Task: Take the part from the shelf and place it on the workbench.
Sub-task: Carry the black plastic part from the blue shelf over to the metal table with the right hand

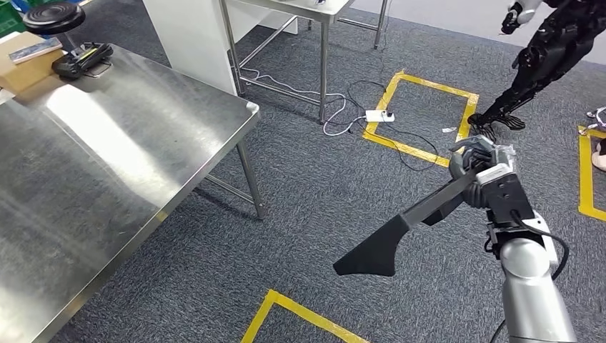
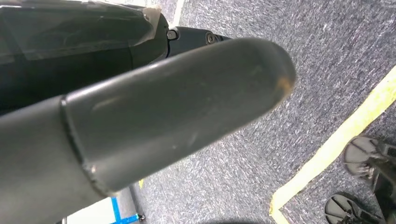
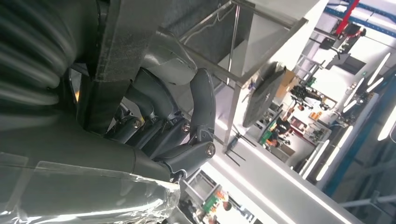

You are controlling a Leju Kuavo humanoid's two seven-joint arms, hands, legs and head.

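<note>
Closest to the head camera, the silver right forearm rose from the lower right, ending in the right robot hand (image 1: 480,166), whose fingers were wrapped around the narrow end of a long black part (image 1: 400,229). That part, slim at the grip and flaring into a broad, wedge-like foot, slanted down and away from the hand toward the robot's left, hanging over the grey carpeted floor (image 1: 300,179) and touching nothing else. Holding it by the thin end probably suited the fingers, since the wide foot would be too bulky to close around; it also left the heavy end free, pointing toward the stainless steel bench (image 1: 121,157).

From the right wrist camera, the dark fingers (image 3: 201,107) curled against the part's flat black face (image 3: 121,60), so the grasp looked firm rather than a light pinch.

The bench's near right corner stood well apart from the part, with bare carpet between, so the carry seemed only partway done; the part was off the shelf but not yet over the bench top. At the bench's far left corner sat a cardboard box (image 1: 21,64), a black handheld device (image 1: 82,58) and a round black disc (image 1: 53,16), leaving the polished middle as the likely landing place.

Yellow floor tape (image 1: 421,114) and a white power strip (image 1: 379,115) lay beyond. In the left wrist view the thick grey thumb (image 2: 177,107) of the left robot hand hung over the carpet; whether that hand was spread or curled could not be told.
</note>
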